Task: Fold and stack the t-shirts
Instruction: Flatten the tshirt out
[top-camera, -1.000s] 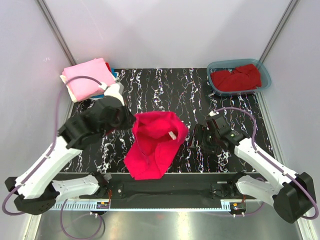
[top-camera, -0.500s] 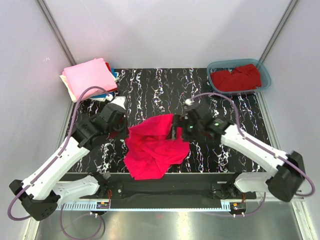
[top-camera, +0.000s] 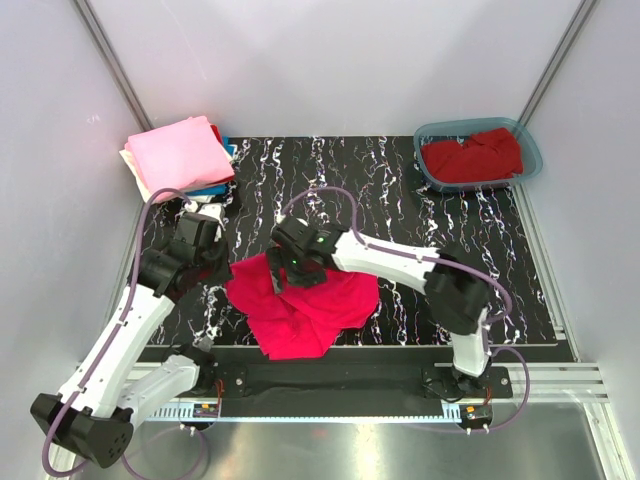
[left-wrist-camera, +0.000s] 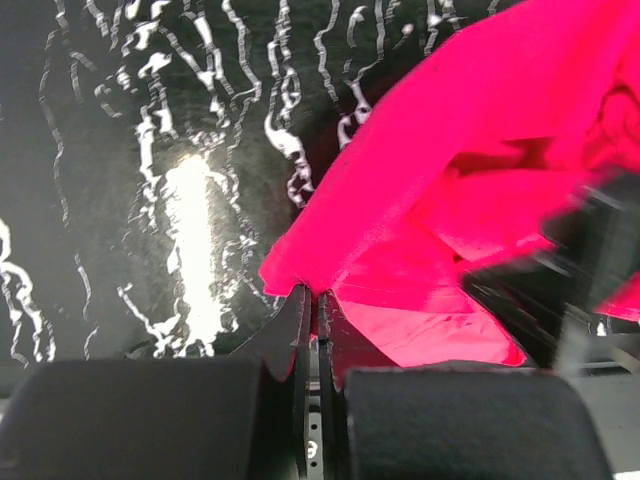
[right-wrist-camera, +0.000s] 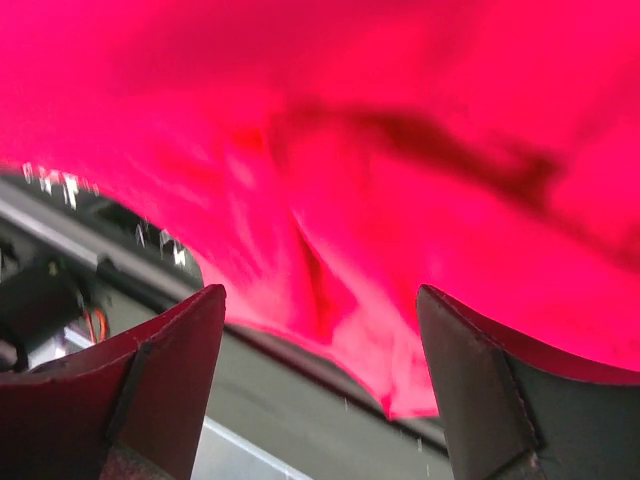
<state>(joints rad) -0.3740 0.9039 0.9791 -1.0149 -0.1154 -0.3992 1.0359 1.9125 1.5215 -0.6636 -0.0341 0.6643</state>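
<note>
A bright pinkish-red t-shirt (top-camera: 318, 305) lies crumpled on the black marbled table (top-camera: 400, 200), near the front middle. My left gripper (top-camera: 226, 272) is shut on the shirt's left edge; the left wrist view shows its jaws (left-wrist-camera: 312, 300) pinched on a corner of the red cloth (left-wrist-camera: 470, 170). My right gripper (top-camera: 288, 272) reaches far left over the shirt's upper left part. It is open, with the cloth (right-wrist-camera: 400, 120) filling its wrist view between the spread fingers (right-wrist-camera: 170, 370). A stack of folded t-shirts (top-camera: 180, 155), light pink on top, sits back left.
A teal plastic tub (top-camera: 528, 140) at the back right holds a darker red shirt (top-camera: 472, 158). Cream, blue and dark red edges show under the pink stack. The right arm stretches across the table's middle. Grey walls enclose the table.
My right arm has swung left across the shirt, from its right side to its upper left. My left gripper has drawn the shirt's edge leftward, and the shirt has spread wider.
</note>
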